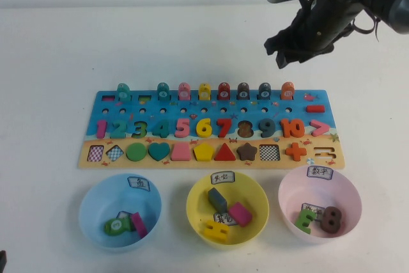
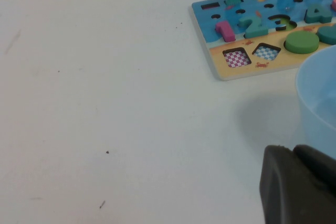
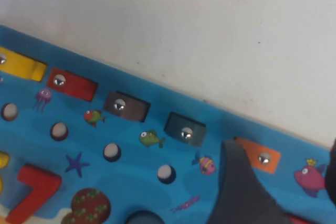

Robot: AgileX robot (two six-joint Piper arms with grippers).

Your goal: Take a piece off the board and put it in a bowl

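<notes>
The black left gripper (image 2: 299,184) shows only as a dark corner in the left wrist view, its fingers in sight at the lower right; the light blue round plastic bowl (image 2: 317,103) is cut by that picture's edge; the black right gripper (image 1: 291,46) is a dark mass from above; one finger (image 3: 239,192) partly hides the small orange arch-topped wooden block (image 3: 261,157).

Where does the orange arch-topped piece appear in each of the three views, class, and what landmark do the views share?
High view: orange piece stands last on the board's top row, right gripper above.
Left wrist view: not in it; left gripper low by the blue bowl.
Right wrist view: orange piece beside a finger.
Shared landmark: the board.
</notes>
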